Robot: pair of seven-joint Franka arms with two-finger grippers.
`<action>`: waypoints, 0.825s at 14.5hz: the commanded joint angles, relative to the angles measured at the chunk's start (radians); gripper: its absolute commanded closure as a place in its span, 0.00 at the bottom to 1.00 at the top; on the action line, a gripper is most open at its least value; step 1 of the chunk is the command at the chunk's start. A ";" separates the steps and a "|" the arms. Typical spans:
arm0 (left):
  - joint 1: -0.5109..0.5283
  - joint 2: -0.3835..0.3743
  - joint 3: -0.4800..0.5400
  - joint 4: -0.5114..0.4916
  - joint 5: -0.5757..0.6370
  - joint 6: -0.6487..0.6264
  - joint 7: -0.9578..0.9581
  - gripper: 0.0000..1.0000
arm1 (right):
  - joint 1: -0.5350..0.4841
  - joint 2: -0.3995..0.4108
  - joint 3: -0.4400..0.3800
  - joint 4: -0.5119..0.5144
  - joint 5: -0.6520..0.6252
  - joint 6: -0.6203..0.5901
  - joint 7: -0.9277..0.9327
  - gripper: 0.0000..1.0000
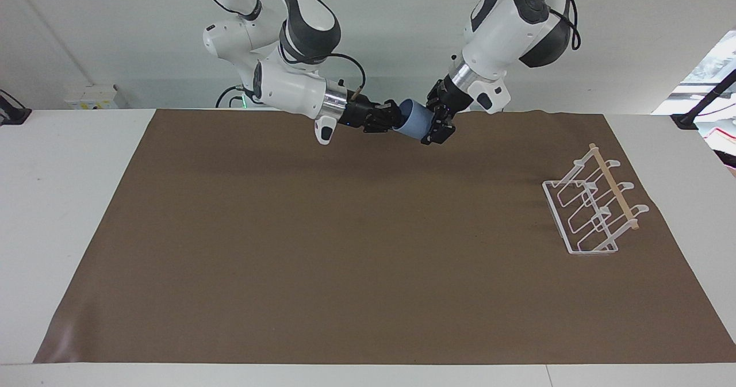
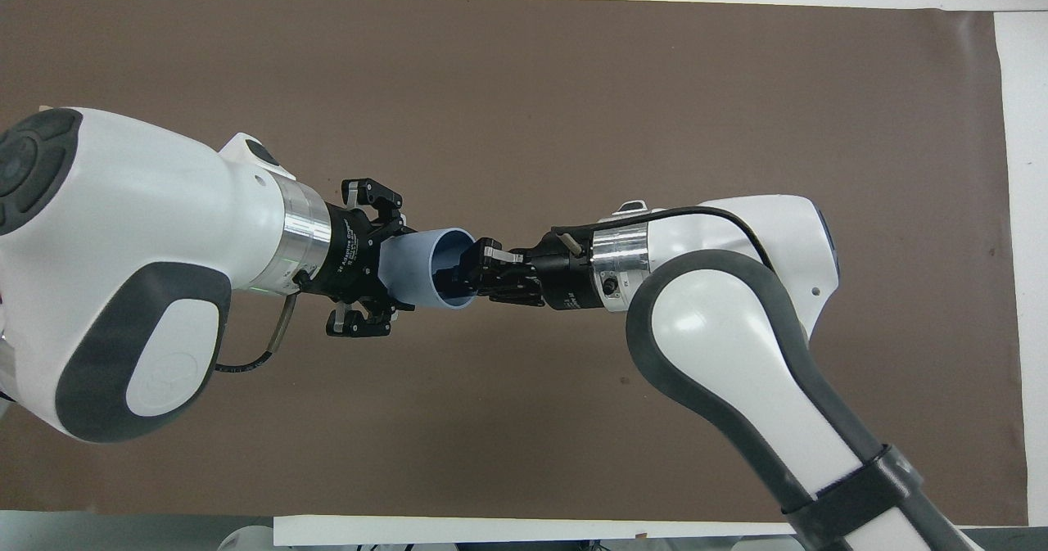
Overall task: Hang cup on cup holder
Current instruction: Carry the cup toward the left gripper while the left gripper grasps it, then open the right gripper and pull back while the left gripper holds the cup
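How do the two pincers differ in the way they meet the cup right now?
The right pincer grips the cup at its open rim, one finger reaching inside the mouth; the left pincer straddles the narrower base end from outside. The right pincer is shut on the rim, while the left pincer's fingers are closed on the cup's outside. Both are in the air over the brown mat, and the cup lies sideways between them.

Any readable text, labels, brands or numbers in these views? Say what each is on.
White print on the black body of the left claw: too small to read with certainty.
Yellow labels on the white box at the wall: too blurred to read.
Cup, cup holder, brown mat: no text visible.
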 commanded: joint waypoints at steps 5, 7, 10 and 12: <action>0.077 -0.021 0.014 -0.019 0.370 -0.063 0.018 1.00 | -0.015 -0.008 -0.002 0.007 0.005 0.031 0.015 0.01; 0.099 -0.017 0.014 -0.018 0.582 -0.071 0.035 1.00 | -0.052 -0.046 -0.009 -0.006 -0.004 0.073 0.015 0.01; 0.081 0.083 0.010 -0.012 1.021 -0.163 0.041 1.00 | -0.184 -0.066 -0.009 -0.020 -0.169 0.062 0.009 0.01; 0.071 0.170 0.011 0.022 1.228 -0.207 0.041 1.00 | -0.263 -0.060 -0.008 -0.014 -0.397 0.053 0.004 0.01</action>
